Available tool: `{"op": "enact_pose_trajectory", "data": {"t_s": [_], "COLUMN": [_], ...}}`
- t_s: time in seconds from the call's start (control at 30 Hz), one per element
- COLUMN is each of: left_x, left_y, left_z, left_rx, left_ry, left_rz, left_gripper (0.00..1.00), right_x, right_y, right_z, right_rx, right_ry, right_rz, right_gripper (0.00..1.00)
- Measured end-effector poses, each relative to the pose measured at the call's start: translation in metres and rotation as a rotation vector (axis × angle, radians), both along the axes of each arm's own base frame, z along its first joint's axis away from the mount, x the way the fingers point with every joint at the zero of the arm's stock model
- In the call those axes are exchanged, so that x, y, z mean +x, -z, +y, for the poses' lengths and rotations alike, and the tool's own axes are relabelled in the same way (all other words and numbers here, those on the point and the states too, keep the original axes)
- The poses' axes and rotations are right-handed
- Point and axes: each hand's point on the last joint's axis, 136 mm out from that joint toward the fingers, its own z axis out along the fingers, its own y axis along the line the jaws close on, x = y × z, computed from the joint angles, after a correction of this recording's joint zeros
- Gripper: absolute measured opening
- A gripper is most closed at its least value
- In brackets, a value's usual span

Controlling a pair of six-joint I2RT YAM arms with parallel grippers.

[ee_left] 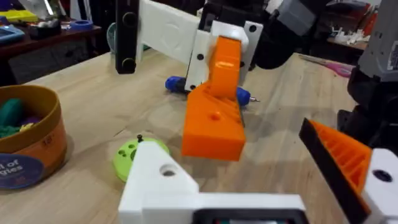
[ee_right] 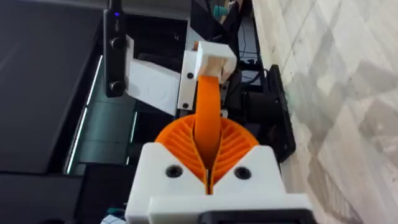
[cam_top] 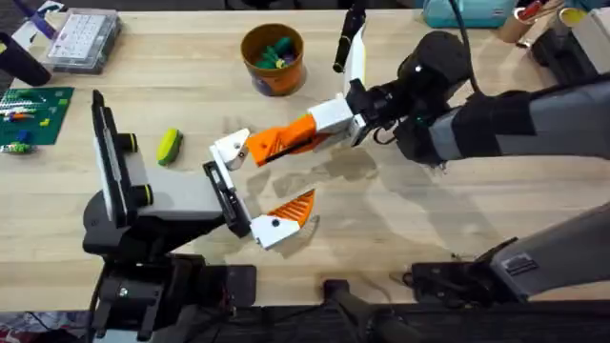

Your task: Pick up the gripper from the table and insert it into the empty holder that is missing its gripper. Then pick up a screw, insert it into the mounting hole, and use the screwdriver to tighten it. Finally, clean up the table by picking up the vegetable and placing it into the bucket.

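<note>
Pads of the right end effector (cam_top: 324, 129) are clamped on the gripper (cam_top: 281, 141), holding it level so its wide end lines up with the holder (cam_top: 232, 151). Left end effector (cam_top: 250, 191) waits with one finger missing, steady above the table (cam_top: 400, 229).

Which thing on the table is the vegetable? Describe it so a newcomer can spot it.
Start at the orange bucket at the table's far middle, then look nearer and left. The vegetable lies alone on bare wood beside the left arm's black rail: small, oblong, yellow with green edges.
</note>
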Motion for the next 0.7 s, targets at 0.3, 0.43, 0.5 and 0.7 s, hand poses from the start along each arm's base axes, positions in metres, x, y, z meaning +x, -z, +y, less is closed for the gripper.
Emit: {"op": "enact_pose_trajectory", "data": {"t_s": [0.3, 0.43, 0.5, 0.7], "left_x": [0.000, 0.000, 0.000, 0.000], "left_y": [0.000, 0.000, 0.000, 0.000], "left_z": [0.000, 0.000, 0.000, 0.000], "left_rx": [0.000, 0.000, 0.000, 0.000], "left_ry": [0.000, 0.000, 0.000, 0.000], "left_rz": [0.000, 0.000, 0.000, 0.000], "left_gripper": [0.986, 0.986, 0.986, 0.986], "right_x": [-0.001, -0.003, -0.003, -0.003], "right_y": [0.005, 0.008, 0.008, 0.016], "right_z": [0.002, 0.004, 0.004, 0.004], "right_rx": [-0.010, -0.013, -0.009, -0.025], "right_ry": [-0.003, -0.010, -0.011, -0.010], "right_rz": [0.012, 0.009, -0.002, 0.014], "right_gripper": [0.015, 0.015, 0.015, 0.015]}}
